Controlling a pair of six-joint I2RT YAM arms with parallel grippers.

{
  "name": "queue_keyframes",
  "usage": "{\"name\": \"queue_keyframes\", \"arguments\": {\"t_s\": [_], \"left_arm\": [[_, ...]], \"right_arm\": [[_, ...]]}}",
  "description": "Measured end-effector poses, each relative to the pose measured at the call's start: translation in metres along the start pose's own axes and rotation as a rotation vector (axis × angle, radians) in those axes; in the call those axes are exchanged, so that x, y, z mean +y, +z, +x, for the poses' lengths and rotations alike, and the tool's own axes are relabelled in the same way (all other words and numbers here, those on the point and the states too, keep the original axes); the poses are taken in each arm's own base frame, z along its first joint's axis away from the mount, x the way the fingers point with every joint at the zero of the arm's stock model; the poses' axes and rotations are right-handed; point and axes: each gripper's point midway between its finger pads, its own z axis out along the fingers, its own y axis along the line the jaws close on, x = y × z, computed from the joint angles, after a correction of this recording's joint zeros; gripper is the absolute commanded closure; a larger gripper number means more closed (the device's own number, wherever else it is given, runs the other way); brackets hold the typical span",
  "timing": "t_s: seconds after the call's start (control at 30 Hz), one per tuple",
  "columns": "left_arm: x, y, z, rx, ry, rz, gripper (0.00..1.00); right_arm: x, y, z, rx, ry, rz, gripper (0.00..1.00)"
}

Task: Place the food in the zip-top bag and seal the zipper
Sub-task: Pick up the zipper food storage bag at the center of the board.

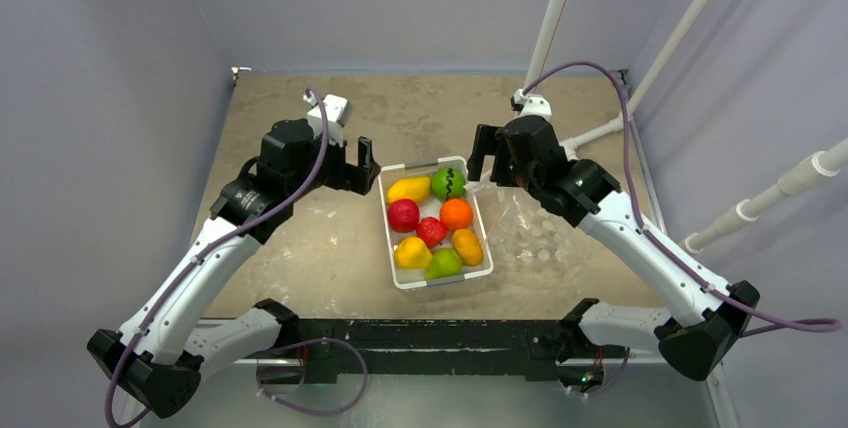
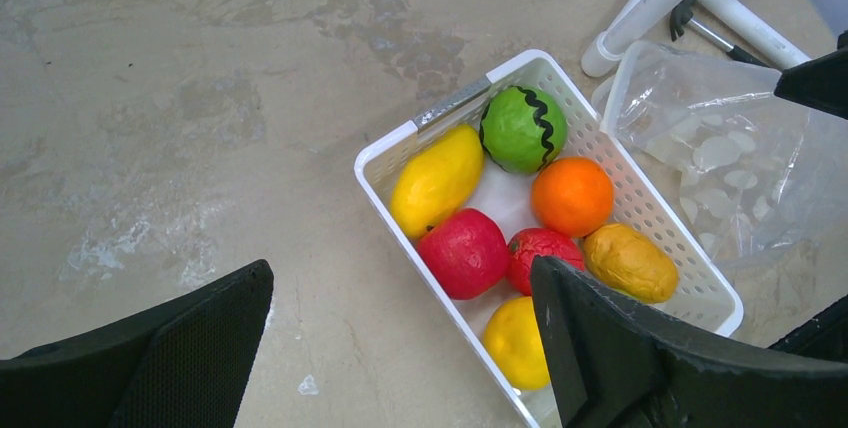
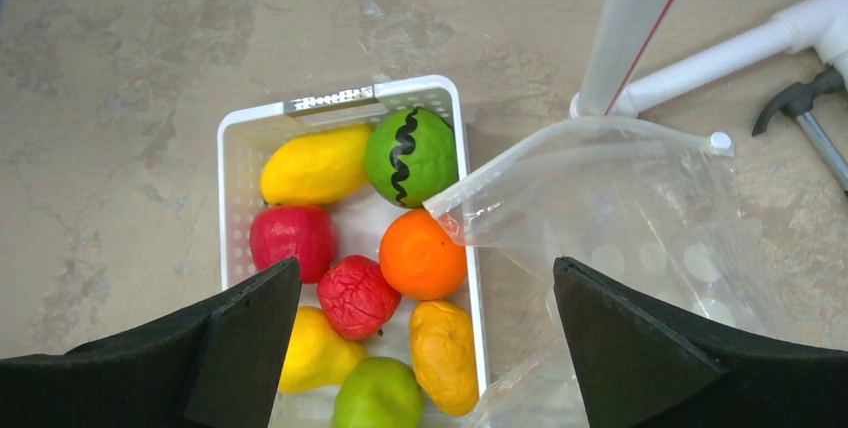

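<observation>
Several glossy toy fruits lie in a white tray (image 1: 388, 228): a yellow mango (image 1: 408, 189), a green melon (image 1: 448, 182), a red apple (image 1: 403, 215), an orange (image 1: 456, 214) and others. The clear zip-top bag (image 1: 535, 228) lies flat just right of the tray, empty. Its zipper (image 3: 580, 133) runs along the far edge, and one corner overlaps the tray's rim. My left gripper (image 1: 352, 166) hovers open left of the tray's far end. My right gripper (image 1: 492, 156) hovers open above the bag's far corner. Both wrist views look down on the tray (image 2: 640, 198) (image 3: 232, 178).
White poles (image 1: 545, 38) rise at the back right, with their base beside the bag's far edge. White pipes (image 1: 780, 188) cross on the right. A hammer (image 3: 800, 113) lies beyond the bag. Grey walls close in the table on three sides.
</observation>
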Motion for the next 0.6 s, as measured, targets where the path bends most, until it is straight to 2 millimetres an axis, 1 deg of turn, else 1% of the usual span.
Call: {"name": "queue_keyframes", "arguments": {"t_s": [0.1,0.37,0.6], "left_arm": [[-0.002,0.001,0.002,0.007,0.000,0.012,0.01],[-0.009,0.001,0.005,0.018,0.001,0.055,0.01],[-0.017,0.008,0.008,0.038,0.002,0.102,0.01]], "right_arm": [[-0.004,0.005,0.006,0.020,0.011,0.020,0.01],[-0.026,0.023,0.018,0.066,0.047,0.101,0.01],[-0.034,0.030,0.027,0.093,0.061,0.134,0.02]]}}
